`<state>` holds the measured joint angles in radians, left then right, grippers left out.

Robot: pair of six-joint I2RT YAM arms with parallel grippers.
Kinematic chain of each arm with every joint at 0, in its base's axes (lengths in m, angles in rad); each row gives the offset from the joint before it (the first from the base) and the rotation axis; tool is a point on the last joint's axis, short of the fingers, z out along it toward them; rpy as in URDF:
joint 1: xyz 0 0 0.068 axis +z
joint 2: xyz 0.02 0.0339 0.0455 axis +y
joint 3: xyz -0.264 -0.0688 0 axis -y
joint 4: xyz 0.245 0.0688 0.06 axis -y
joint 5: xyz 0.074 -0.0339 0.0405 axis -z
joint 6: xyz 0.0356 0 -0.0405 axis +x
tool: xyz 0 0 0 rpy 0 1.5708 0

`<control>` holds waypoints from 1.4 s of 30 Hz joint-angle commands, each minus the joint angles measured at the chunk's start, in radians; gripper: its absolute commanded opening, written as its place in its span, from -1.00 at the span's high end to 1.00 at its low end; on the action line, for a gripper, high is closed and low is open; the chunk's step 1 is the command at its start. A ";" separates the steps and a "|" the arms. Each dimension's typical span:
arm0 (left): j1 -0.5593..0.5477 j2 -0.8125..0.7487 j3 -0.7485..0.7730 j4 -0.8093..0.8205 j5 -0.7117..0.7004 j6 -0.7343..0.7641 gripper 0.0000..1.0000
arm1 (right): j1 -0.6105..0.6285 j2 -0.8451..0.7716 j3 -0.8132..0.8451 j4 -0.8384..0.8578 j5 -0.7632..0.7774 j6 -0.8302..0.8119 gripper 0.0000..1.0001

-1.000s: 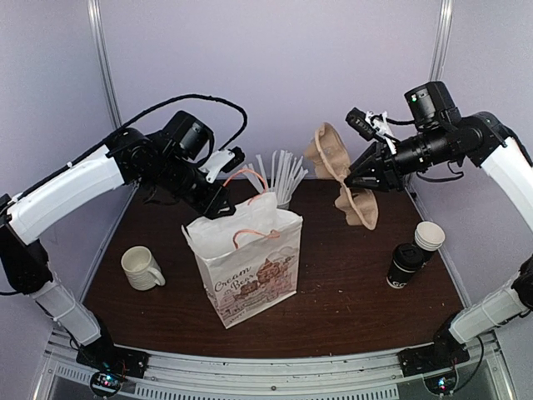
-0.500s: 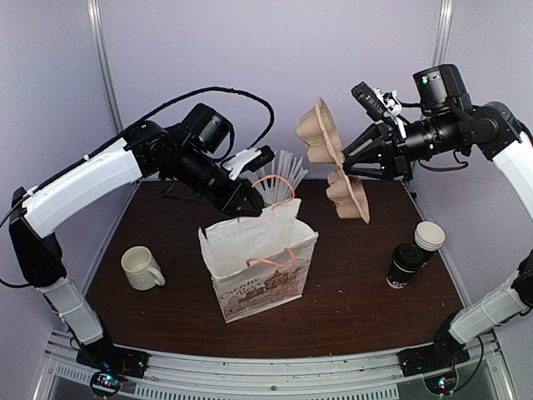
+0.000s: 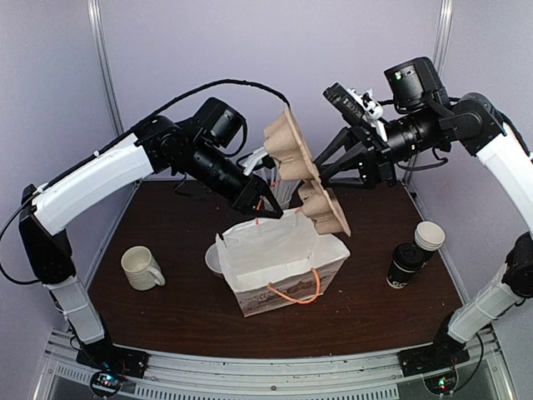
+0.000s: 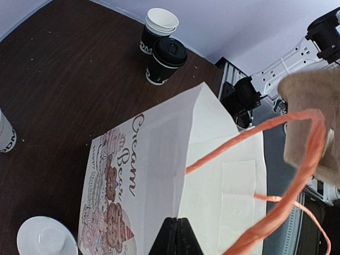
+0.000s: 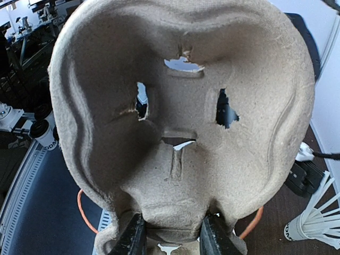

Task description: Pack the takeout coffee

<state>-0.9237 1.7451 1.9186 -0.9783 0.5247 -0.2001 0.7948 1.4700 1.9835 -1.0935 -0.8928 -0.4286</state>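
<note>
— Two grippers are working, and neither is touching the coffee cup [image 3: 405,265]. Where is it standing?

— It is sitting upright by the right edge of the bench [image 3: 375,308] with its lid on. An unlidded cup [image 3: 429,236] is standing just beside it, nearer the far right corner.

— What are the arms doing?

— The left gripper [image 3: 256,206] is pinching fully shut at the top of the paper bag [image 3: 279,258], on its rim or its orange handle [image 4: 255,139]; I cannot tell which. The right gripper [image 5: 172,239] is clamping, partly open, on the narrow middle of the pulp cup carrier [image 5: 175,106], which is hanging over the bag's mouth.

— How are you expecting the cup to handle?

— I am guessing it is light and thin-walled, so a hard squeeze is risking a dent or a popped lid. The lid is looking smooth and likely slippery. I am favouring a hold around the paper body below the rim, keeping it upright, since I cannot tell whether it is full.
</note>
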 commanded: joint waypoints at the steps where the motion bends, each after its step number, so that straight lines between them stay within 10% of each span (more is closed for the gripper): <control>1: -0.016 0.058 0.062 0.026 0.102 -0.019 1.00 | 0.056 0.020 0.019 -0.045 0.009 -0.072 0.38; 42: -0.019 0.231 0.174 0.025 0.349 -0.150 1.00 | 0.152 0.099 -0.134 -0.226 0.246 -0.286 0.42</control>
<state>-0.9379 1.9560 2.0743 -0.9741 0.8318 -0.3336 0.9375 1.5536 1.8725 -1.2564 -0.6979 -0.6952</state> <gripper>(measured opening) 0.002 0.297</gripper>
